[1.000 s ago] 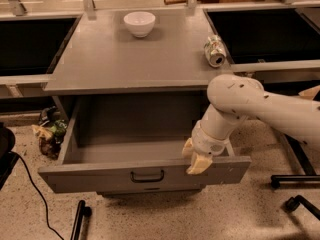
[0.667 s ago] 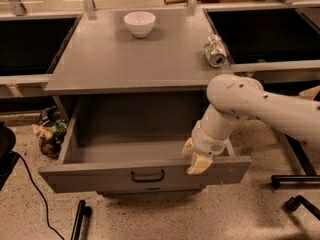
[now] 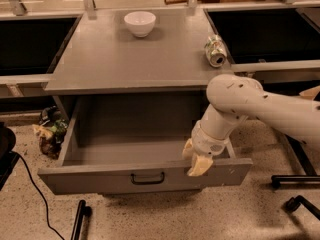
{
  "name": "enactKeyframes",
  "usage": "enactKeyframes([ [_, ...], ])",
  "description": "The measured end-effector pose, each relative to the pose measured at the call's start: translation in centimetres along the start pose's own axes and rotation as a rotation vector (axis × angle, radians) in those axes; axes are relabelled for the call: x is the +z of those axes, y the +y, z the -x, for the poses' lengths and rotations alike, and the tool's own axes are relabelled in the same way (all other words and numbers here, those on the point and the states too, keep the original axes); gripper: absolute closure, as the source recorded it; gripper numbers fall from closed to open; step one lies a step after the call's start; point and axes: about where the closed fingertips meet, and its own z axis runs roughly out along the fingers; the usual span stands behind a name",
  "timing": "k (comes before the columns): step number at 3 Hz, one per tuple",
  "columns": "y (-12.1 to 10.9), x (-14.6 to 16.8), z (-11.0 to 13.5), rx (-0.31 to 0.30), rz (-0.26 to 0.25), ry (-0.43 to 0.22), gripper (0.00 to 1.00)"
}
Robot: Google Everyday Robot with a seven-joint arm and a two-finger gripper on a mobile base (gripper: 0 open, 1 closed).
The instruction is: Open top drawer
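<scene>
The top drawer is a wide grey box pulled far out from under the grey cabinet top. Its inside shows bare. A black bar handle sits at the centre of its front. My gripper, with pale yellowish fingers, hangs from the white arm that comes in from the right. It sits at the drawer front's top edge, right of the handle, with one finger over the rim. The lower drawers are hidden under the open one.
A white bowl stands at the back of the cabinet top. A can lies on its side at the right edge. A crumpled bag lies on the floor at the left. Black cable and stand legs cross the floor.
</scene>
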Motion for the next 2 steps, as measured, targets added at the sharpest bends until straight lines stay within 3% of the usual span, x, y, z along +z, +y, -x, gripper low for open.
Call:
enactKeyframes([
  [1, 0.0, 0.0, 0.0, 0.0, 0.0, 0.0, 0.11],
  [2, 0.01, -0.03, 0.0, 0.0, 0.0, 0.0, 0.0],
])
